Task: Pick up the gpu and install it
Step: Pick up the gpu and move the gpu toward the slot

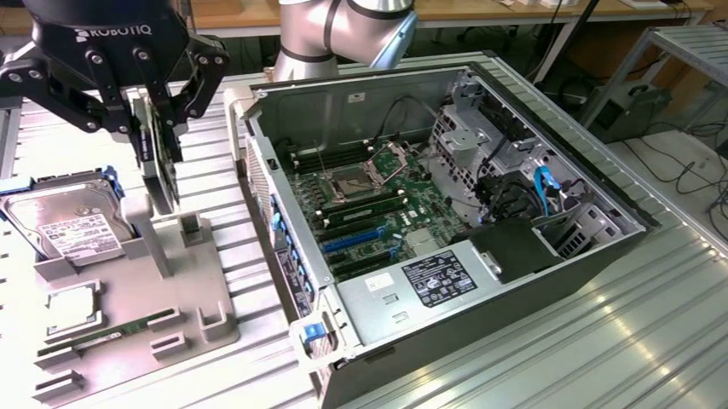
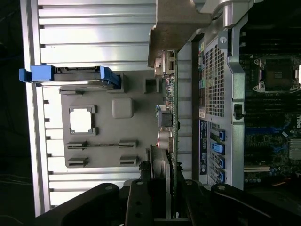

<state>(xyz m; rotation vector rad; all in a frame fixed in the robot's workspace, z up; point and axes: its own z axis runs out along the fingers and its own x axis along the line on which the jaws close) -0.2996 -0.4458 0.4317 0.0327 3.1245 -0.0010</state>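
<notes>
now | jaws clamped on gpu [image 1: 162, 183], held upright | lower edge above tray [image 1: 170, 281] | open case [image 1: 341, 102] just beside

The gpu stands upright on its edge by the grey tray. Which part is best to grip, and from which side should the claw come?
Probably the top edge, coming from above and clamping across the two flat faces. The gpu is thin and vertical, so its faces give wide parallel surfaces, and the lower edge stays free. The claw holds it so.
</notes>
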